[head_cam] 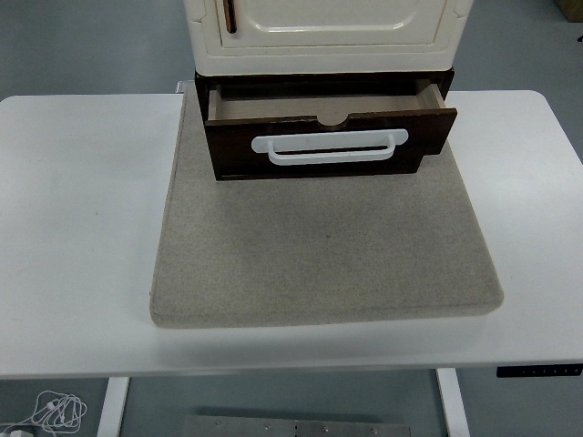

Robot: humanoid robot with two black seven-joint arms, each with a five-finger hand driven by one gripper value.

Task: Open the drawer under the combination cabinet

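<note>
A cream combination cabinet (328,32) stands at the back of a grey mat (323,255) on the white table (82,228). Under it a dark brown drawer (328,132) is pulled partly out toward me. Its light inside shows and looks empty. A white bar handle (330,146) runs across the drawer front. A dark door handle (230,14) shows on the cabinet door. Neither robot arm nor hand is in view.
The mat covers the table's middle, from the cabinet to near the front edge. White table surface lies to its left and right. A coiled white cable (55,411) lies on the floor below the table at lower left.
</note>
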